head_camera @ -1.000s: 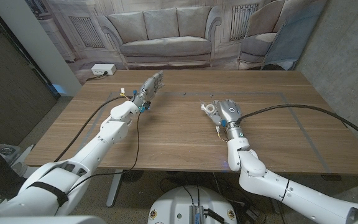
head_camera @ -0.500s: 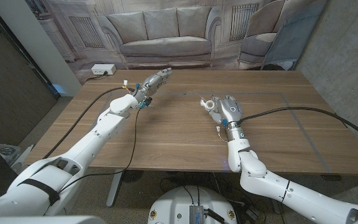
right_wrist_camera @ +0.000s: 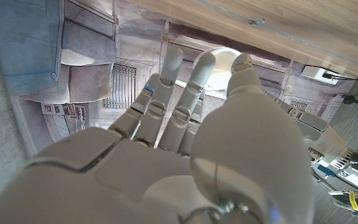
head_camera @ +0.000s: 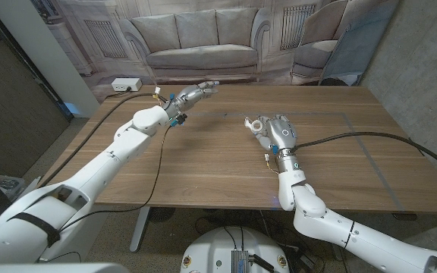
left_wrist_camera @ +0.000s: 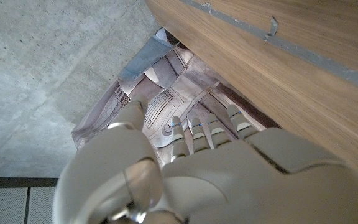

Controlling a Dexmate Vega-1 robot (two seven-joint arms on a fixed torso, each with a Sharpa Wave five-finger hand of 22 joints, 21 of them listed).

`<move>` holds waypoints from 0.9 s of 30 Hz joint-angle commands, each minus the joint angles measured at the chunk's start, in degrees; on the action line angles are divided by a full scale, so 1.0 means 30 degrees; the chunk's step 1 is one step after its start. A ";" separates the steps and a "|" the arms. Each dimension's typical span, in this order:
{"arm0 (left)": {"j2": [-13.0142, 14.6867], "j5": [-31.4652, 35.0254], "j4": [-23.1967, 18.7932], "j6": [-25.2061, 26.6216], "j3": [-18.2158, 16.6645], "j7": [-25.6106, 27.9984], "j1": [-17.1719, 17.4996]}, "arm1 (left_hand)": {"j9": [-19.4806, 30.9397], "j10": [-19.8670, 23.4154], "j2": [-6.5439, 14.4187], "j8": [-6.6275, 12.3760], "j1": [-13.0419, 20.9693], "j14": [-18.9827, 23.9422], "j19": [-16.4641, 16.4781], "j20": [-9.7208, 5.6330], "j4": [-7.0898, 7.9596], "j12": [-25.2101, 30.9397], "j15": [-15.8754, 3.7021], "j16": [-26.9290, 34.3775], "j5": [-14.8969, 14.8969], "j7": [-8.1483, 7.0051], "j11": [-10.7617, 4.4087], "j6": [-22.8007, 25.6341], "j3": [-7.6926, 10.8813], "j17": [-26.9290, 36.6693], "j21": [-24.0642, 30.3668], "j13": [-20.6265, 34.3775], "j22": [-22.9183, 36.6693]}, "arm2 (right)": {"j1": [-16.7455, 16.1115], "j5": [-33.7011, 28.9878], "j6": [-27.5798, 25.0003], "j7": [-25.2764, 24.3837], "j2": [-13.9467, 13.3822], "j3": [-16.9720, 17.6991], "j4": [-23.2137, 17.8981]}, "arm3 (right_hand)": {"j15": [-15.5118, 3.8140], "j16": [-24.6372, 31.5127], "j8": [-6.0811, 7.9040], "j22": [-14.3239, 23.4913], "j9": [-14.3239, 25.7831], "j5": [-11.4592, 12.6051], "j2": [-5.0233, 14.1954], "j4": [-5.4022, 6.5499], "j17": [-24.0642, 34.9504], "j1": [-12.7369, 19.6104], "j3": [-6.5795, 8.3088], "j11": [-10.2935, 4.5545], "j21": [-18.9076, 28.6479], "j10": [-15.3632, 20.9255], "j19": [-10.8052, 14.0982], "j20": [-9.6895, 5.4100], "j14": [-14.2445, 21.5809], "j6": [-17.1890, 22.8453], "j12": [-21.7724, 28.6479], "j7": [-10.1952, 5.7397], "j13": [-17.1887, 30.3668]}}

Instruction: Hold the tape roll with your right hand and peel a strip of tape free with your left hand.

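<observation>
While your left hand (head_camera: 194,93) is hovering empty with fingers stretched toward the table's far edge, nothing is peeling yet, and your right hand (head_camera: 277,131) is gripping the tape roll (head_camera: 257,126) near the table's (head_camera: 203,167) middle, its orientation too small to tell.

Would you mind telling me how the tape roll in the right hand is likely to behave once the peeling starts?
The tape roll looks small and pale, so probably light. It is pinched by the right hand above the table, so a pull may twist it. Being round, it would likely roll if dropped.
</observation>
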 commanded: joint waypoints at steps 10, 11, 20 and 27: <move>0.2229 0.2727 -0.2724 0.0340 0.1125 -0.0524 -0.0767 | 0.0088 -0.0246 -0.0853 -0.0245 0.2326 -0.0586 0.0344 0.0202 -0.0145 -0.0310 0.0329 -0.0395 0.0136 -0.0857 0.0261 0.0309 0.0218 0.0066 -0.0155 0.0122 0.0040 | -0.0374 0.0310 0.0410 -0.0800 0.0007 0.0251 -0.0048 | -0.2582 -0.0098 0.1692 0.0165 0.1445 0.0005 0.1185 0.0052 0.0080 0.0979 -0.0155 -0.0043 0.0294 0.0090 -0.0036 -0.0486 0.0305 0.6674 0.0134 -0.1093 -0.0012; 0.2350 0.3039 -0.2883 0.0372 0.1204 -0.0451 -0.0804 | 0.0091 -0.0242 -0.0877 -0.0246 0.2459 -0.0602 0.0382 0.0153 -0.0154 -0.0315 0.0313 -0.0407 0.0150 -0.1000 0.0242 0.0354 0.0238 0.0062 -0.0150 0.0124 0.0040 | -0.0393 0.0343 0.0390 -0.0842 0.0065 0.0281 -0.0033 | -0.2590 -0.0138 0.1709 0.0176 0.1455 0.0003 0.1185 0.0043 0.0088 0.1001 -0.0147 -0.0048 0.0330 0.0112 -0.0030 -0.0481 0.0272 0.6689 0.0150 -0.1105 -0.0007; 0.2934 0.4363 -0.3378 0.0551 0.1835 -0.1254 -0.1523 | 0.0123 -0.0709 -0.1420 -0.0551 0.3950 -0.0995 0.0626 -0.0217 -0.0236 -0.0560 0.0113 -0.0611 0.0254 -0.1583 -0.0047 0.0058 0.0312 -0.0009 -0.0167 0.0145 0.0022 | -0.0330 0.0429 0.0541 -0.0963 0.0285 0.0319 0.0169 | -0.2596 -0.0148 0.1727 0.0220 0.1445 -0.0017 0.1185 0.0060 0.0080 0.1014 -0.0179 -0.0065 0.0453 0.0077 -0.0088 -0.0488 0.0344 0.6712 0.0170 -0.1123 0.0025; 0.3326 0.6076 -0.4146 0.0625 0.2192 -0.0968 -0.1762 | 0.0152 -0.1152 -0.1883 -0.0789 0.4829 -0.1397 0.0773 -0.0523 -0.0176 -0.0744 -0.0083 -0.0774 0.0309 -0.1767 -0.0260 -0.0244 0.0233 -0.0066 -0.0192 0.0163 0.0014 | -0.0290 0.0403 0.0681 -0.1292 0.0466 0.0362 0.0377 | -0.2584 -0.0179 0.1734 0.0260 0.1440 -0.0038 0.1188 0.0073 0.0111 0.1026 -0.0199 -0.0056 0.0571 0.0072 -0.0139 -0.0507 0.0356 0.6702 0.0159 -0.1109 -0.0011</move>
